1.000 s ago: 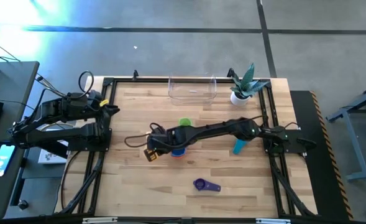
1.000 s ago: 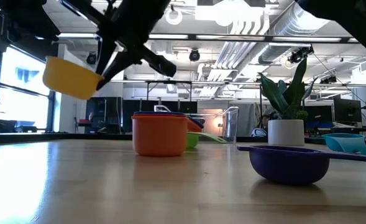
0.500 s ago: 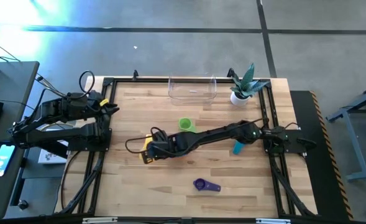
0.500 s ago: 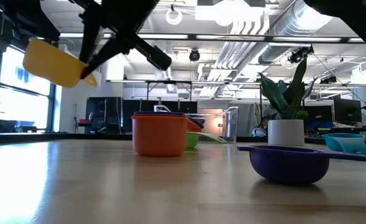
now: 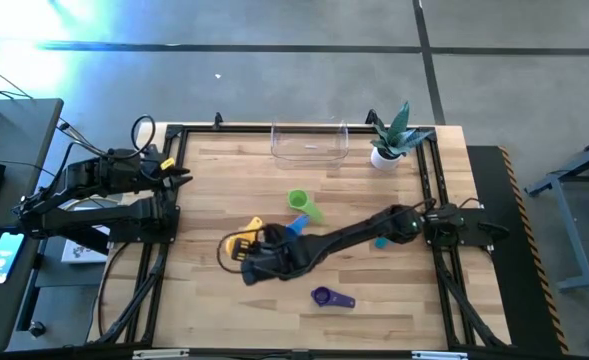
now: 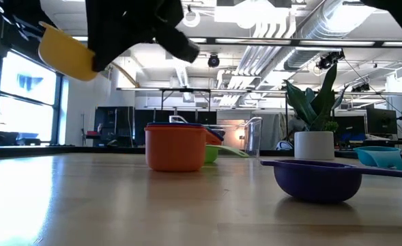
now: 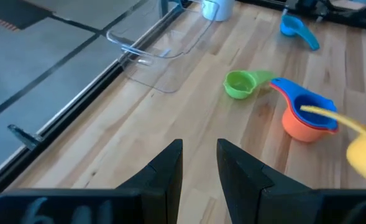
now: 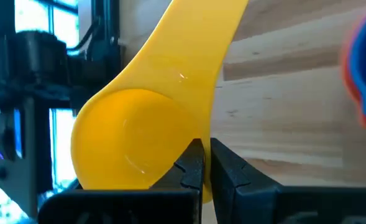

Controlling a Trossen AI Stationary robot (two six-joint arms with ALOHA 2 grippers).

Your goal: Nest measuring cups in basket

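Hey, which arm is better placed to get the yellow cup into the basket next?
The right. Its gripper is already shut on the yellow measuring cup, held up off the table. The left gripper waits at the table's left edge, open and holding nothing. The clear basket sits at the far edge.

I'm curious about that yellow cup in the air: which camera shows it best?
The right wrist view: the yellow cup fills the picture, pinched by the right tool. The low view shows its side, the high view a sliver, the left wrist view only an edge.

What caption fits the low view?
Right gripper holds a yellow cup in the air beside an orange cup.
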